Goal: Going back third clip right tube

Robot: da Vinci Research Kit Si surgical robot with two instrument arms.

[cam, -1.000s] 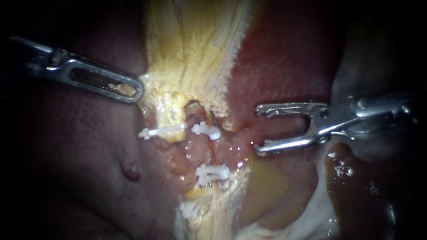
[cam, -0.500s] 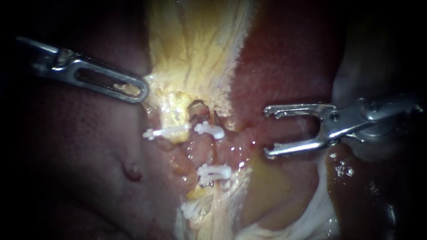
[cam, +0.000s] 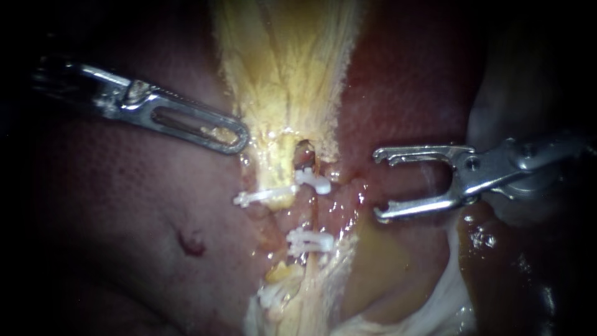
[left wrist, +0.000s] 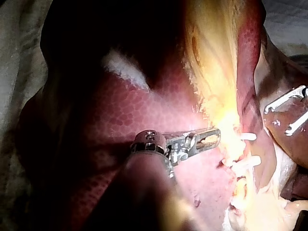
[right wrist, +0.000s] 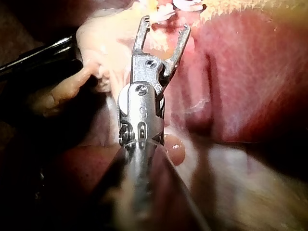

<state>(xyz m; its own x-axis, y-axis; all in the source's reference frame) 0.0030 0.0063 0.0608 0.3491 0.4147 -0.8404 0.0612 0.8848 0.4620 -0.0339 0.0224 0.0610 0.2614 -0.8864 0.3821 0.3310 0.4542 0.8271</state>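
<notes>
Left instrument [cam: 238, 138], hand gripping tissue [cam: 280, 81], is dragging clips [cam: 311, 241] toward right instrument [cam: 377, 185], hand gaping empty; clipping looking done, retreat under way.

Our left instrument [cam: 236, 138] reaches in from the left, slanting downward. Its jaws lie together and, as far as we can tell, nip the edge of the yellow tissue [cam: 280, 93]. Our right instrument [cam: 377, 184] comes in nearly level from the right, jaws spread wide, holding nothing.
</notes>
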